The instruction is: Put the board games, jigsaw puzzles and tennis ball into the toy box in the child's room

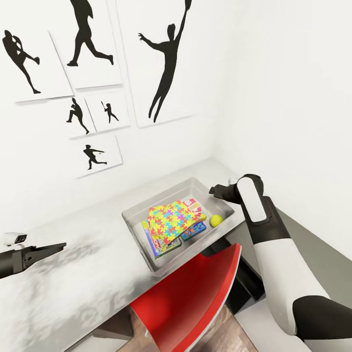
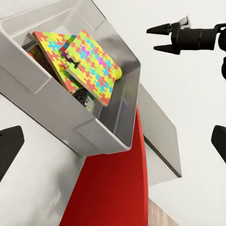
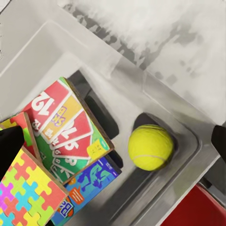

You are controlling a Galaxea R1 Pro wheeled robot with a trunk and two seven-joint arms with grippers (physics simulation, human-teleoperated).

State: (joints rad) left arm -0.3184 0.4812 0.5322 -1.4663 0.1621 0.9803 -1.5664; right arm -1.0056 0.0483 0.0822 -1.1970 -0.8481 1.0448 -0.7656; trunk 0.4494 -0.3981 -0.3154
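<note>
The toy box (image 1: 157,196) stands on the table (image 1: 73,288) and holds all the toys in sight. Two jigsaw puzzles (image 1: 171,220) lie stacked and tilted on top of the board games: the Skip-Bo box (image 3: 66,127), a small blue box (image 3: 87,186) and a green-blue one (image 1: 161,244). The tennis ball (image 3: 150,147) rests in the box's corner beside them. My right gripper (image 1: 213,189) hangs open and empty just above that corner. My left gripper (image 1: 54,248) is open and empty over the desk, well left of the box.
A red chair (image 1: 195,293) is pushed in under the desk edge right in front of the toy box. White walls with black baseball silhouettes (image 1: 166,63) close off the desk's back and right side. Bare desk top stretches to the box's left.
</note>
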